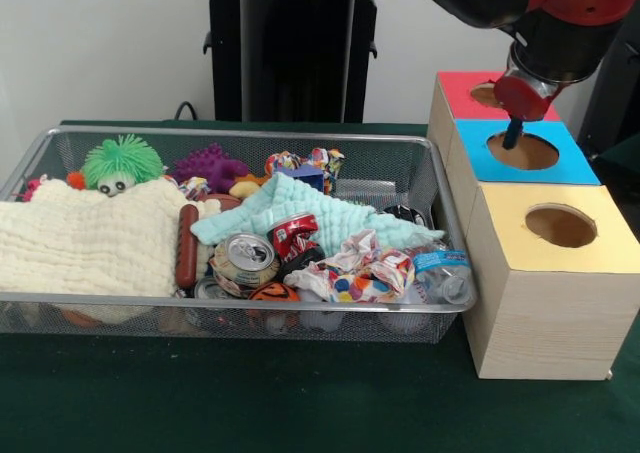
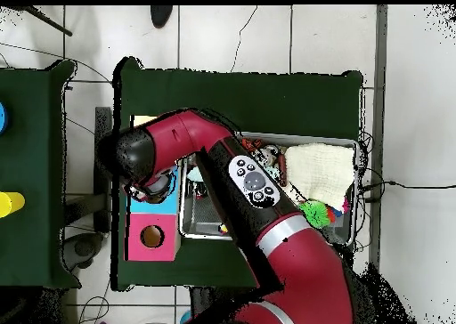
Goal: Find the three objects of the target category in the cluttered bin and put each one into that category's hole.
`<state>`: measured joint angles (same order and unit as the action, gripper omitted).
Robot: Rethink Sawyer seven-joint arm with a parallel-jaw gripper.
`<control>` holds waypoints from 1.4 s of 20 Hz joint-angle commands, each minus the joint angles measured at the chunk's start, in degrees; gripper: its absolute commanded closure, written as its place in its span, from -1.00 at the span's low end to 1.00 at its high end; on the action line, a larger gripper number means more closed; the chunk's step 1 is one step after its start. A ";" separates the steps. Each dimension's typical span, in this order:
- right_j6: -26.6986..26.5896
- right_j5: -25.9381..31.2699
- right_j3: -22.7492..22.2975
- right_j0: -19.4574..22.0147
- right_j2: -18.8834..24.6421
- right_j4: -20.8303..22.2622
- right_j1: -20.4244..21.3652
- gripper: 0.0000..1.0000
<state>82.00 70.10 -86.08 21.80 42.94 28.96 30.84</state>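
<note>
Claw point(image 1: 512, 133) on my feed hangs right over the blue box's hole point(image 1: 523, 151), can't tell if it's wide or pinched, while the crushed cans point(image 1: 245, 260) sit in the wire bin point(image 1: 240, 313) on the green desk point(image 1: 300, 403), beside a mint cloth point(image 1: 310, 205).

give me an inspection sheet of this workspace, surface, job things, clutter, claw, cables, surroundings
Surface: dark green table.
Job's things: wire mesh bin; box with red, blue and yellow holed tops.
Clutter: crushed cans, cream cloth, mint cloth, green spiky toy, crumpled wrappers, plastic bottle.
Claw: claw over the blue hole; open or shut unclear.
Cables: black cords on floor.
Surroundings: tiled floor, second green table.
</note>
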 commanded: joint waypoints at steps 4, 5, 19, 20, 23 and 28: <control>-6.64 10.58 5.21 0.27 -2.63 1.06 -0.10 -1.00; -6.43 10.50 5.46 0.16 -2.91 1.80 -0.08 -1.00; -9.56 6.93 9.18 1.02 -2.68 6.40 -2.21 -1.00; -9.85 6.80 9.45 1.10 -2.58 6.59 -2.45 -1.00; -10.45 6.33 9.95 1.36 -2.42 7.17 -2.84 -1.00; -10.80 5.39 10.96 1.31 -2.55 8.59 -3.61 -1.00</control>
<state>82.00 75.89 -78.34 21.81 42.95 33.70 30.24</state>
